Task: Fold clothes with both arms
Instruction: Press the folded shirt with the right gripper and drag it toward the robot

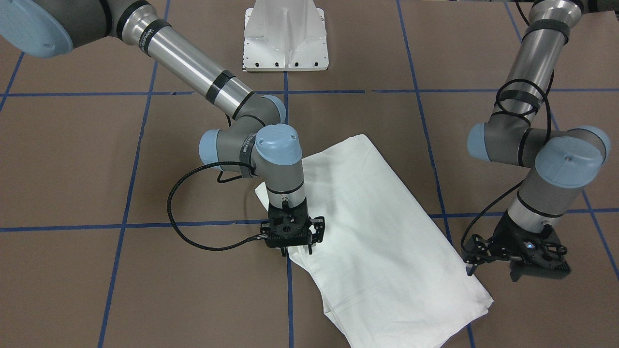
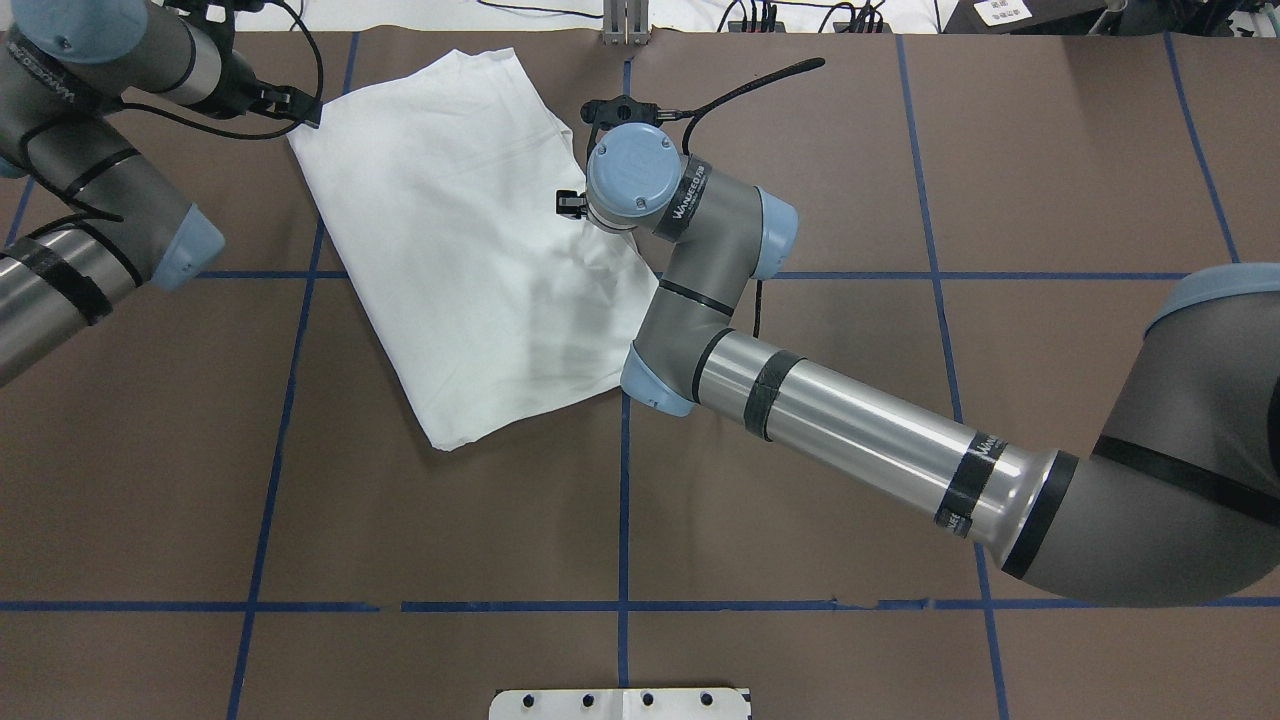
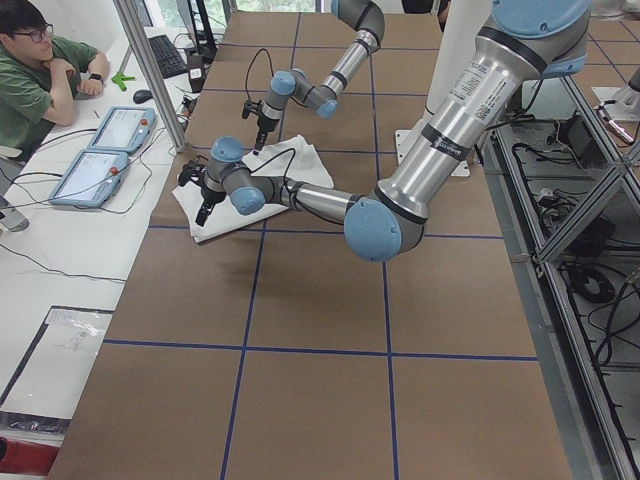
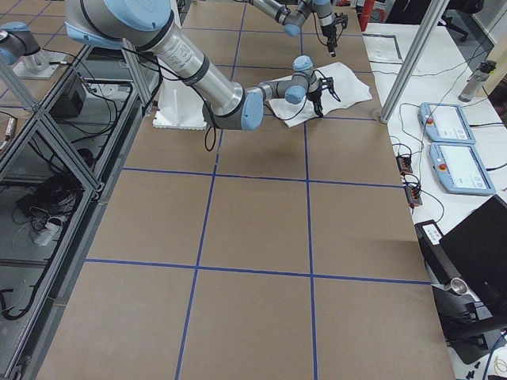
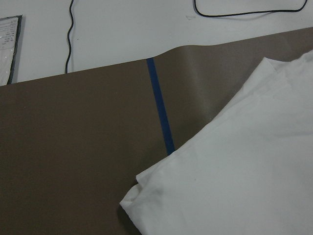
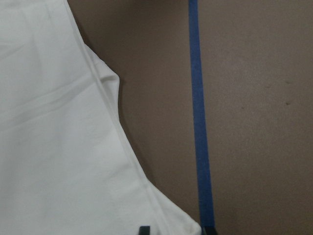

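Observation:
The white shirt [image 1: 377,227] [image 2: 460,250] lies folded into a slanted rectangle on the brown table, plain side up, with no print showing. My right gripper [image 1: 296,251] points down at a tilt over one long edge of it. In the right wrist view its two fingertips stand apart, open, over the hem of the shirt [image 6: 58,147]. My left gripper [image 1: 493,274] [image 2: 305,110] hangs tilted just beside the shirt's far corner, off the cloth, open and holding nothing. The left wrist view shows only that corner of the shirt [image 5: 244,181], with no fingers in it.
The white pedestal base [image 1: 286,38] [image 2: 620,703] stands at the robot's side of the table. Blue tape lines [image 6: 198,112] grid the brown surface. A black cable [image 1: 193,232] loops off the right wrist. A person [image 3: 30,70] sits beyond the table's far edge by two control tablets [image 3: 105,150].

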`<action>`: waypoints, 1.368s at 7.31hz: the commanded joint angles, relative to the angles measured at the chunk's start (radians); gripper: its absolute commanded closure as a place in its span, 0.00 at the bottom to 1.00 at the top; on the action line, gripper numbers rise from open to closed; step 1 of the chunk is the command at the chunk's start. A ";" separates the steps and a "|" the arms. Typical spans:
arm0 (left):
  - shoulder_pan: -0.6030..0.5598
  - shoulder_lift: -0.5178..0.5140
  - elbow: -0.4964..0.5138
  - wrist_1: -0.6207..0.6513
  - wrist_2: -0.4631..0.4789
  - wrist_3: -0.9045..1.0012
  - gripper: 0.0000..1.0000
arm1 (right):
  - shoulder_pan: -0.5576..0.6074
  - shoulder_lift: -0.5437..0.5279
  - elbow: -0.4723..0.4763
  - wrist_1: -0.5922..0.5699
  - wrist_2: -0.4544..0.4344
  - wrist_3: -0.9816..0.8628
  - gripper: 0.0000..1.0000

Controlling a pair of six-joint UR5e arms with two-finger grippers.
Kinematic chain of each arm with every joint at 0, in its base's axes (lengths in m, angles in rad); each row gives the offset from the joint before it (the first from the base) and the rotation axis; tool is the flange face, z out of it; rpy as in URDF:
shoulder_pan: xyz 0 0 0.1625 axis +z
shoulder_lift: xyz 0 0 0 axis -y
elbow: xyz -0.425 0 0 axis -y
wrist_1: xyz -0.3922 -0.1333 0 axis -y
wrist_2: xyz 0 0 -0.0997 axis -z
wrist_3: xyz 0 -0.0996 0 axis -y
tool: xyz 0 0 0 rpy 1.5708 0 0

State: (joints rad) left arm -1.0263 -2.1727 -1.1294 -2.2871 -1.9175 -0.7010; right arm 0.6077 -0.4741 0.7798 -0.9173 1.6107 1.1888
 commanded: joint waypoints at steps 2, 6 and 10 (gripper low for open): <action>0.000 0.001 -0.001 0.000 0.000 0.000 0.00 | -0.003 0.000 0.002 0.000 0.012 0.000 1.00; 0.002 0.001 0.000 0.000 -0.002 0.000 0.00 | -0.011 -0.100 0.286 -0.200 0.057 0.002 1.00; 0.002 0.002 0.000 -0.002 -0.002 0.000 0.00 | -0.090 -0.395 0.666 -0.304 0.017 0.011 1.00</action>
State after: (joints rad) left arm -1.0247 -2.1707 -1.1290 -2.2885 -1.9184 -0.7010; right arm 0.5456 -0.7586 1.3116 -1.1954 1.6499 1.1966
